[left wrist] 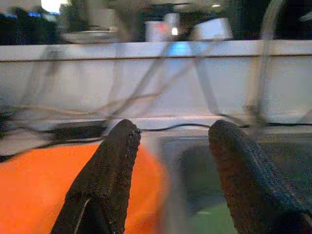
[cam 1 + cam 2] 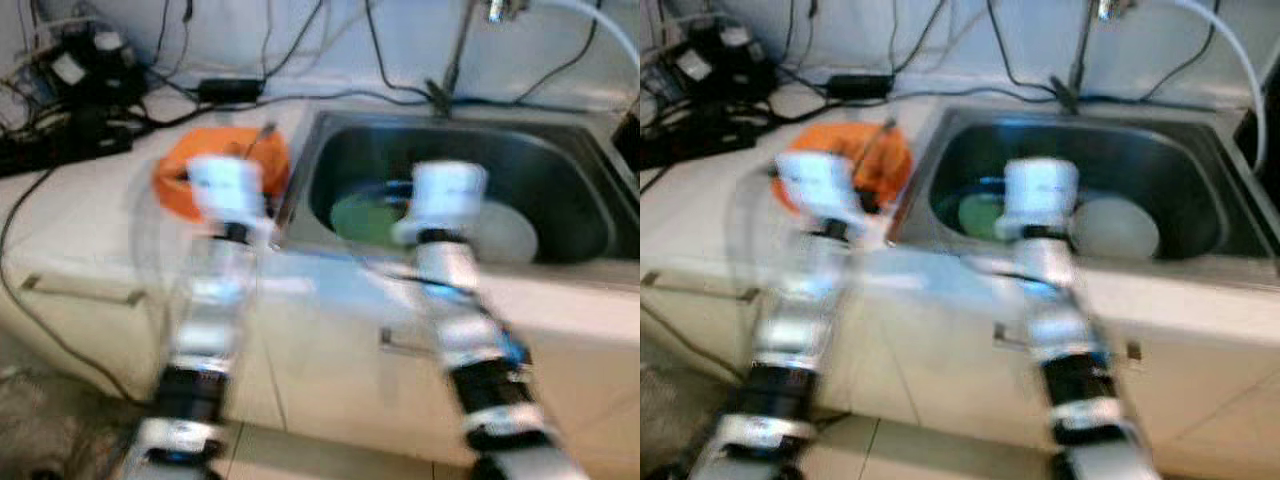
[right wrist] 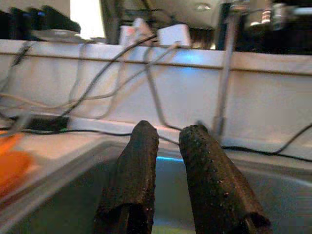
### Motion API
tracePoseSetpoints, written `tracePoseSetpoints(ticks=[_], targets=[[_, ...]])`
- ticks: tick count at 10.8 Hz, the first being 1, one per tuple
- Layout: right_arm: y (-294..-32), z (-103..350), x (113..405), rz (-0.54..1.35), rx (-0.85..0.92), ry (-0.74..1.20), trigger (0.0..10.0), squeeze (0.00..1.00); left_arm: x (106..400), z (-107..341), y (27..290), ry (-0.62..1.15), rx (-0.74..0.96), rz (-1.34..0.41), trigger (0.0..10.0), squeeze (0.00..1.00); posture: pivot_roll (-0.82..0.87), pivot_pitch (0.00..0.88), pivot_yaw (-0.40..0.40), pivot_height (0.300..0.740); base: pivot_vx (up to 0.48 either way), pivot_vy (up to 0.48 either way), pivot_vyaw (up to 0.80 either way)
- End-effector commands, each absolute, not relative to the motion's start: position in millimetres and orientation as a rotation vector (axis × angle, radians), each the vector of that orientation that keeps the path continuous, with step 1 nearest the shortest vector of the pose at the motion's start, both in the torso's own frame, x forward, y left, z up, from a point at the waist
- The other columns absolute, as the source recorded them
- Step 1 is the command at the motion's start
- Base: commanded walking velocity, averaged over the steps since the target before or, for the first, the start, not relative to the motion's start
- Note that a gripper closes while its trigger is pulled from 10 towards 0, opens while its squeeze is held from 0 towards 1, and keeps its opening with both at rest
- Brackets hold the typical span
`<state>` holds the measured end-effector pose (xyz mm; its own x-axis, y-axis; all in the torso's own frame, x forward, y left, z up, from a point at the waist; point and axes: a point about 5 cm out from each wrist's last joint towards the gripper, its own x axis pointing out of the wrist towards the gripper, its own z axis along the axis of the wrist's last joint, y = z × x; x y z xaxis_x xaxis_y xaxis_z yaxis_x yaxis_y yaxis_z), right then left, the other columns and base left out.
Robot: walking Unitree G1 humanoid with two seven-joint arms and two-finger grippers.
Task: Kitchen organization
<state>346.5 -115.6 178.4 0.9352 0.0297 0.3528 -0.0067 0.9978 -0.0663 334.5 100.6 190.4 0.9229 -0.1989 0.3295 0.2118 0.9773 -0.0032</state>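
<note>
A steel sink [image 2: 560,165] is set into a pale counter. In its basin lie a green plate [image 2: 358,218] and a white plate [image 2: 512,236]. On the counter just left of the sink sits an orange bowl-like thing [image 2: 178,172]. Both arms reach forward, blurred. My left gripper [image 1: 173,129] is open and empty, level with the seam between the orange thing [image 1: 34,190] and the sink. My right gripper [image 3: 168,132] hovers over the basin with its fingers nearly together and nothing between them.
A tap [image 2: 455,50] rises behind the sink. Black cables and power adapters [image 2: 70,70] crowd the counter's back left, and one cable hangs over the front edge. Cabinet fronts with handles [image 2: 80,292] are below the counter.
</note>
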Motion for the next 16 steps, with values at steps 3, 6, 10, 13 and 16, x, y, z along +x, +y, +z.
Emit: tracePoseSetpoints(ticks=[3, 6, 10, 13, 16], targets=[[-101.3, 182.3, 346.6, 0.058, -0.036, -0.374, 10.0, 0.0, 336.6, 197.7, 112.7, -0.356, -0.017, -0.177, 10.0, 0.0, 0.14, 0.0, 0.034, 0.74, 0.3, 0.0, 0.0], [-101.7, 181.2, 347.2, 0.055, -0.03, -0.37, 10.0, 0.0, 332.0, 196.1, 107.1, -0.374, -0.012, -0.225, 10.0, 0.0, 0.14, 0.0, 0.033, 0.74, 0.101, 0.0, 0.0], [-102.8, 177.0, 345.7, 0.052, -0.028, -0.364, 10.0, 0.0, 325.9, 190.9, 99.5, -0.374, -0.015, -0.252, 10.0, 0.0, 0.14, 0.0, 0.033, 0.74, 0.0, 0.0, 0.0], [-105.7, 174.5, 344.7, 0.042, -0.03, -0.356, 10.0, 0.0, 321.0, 188.2, 97.6, -0.382, -0.026, -0.26, 10.0, 0.0, 0.14, 0.0, 0.038, 0.74, 0.0, 0.0, 0.0], [-105.0, 172.6, 344.0, 0.044, -0.031, -0.35, 10.0, 0.0, 320.1, 188.7, 98.1, -0.385, -0.034, -0.257, 10.0, 0.0, 0.14, 0.0, 0.034, 0.74, 0.0, 0.0, 0.0]])
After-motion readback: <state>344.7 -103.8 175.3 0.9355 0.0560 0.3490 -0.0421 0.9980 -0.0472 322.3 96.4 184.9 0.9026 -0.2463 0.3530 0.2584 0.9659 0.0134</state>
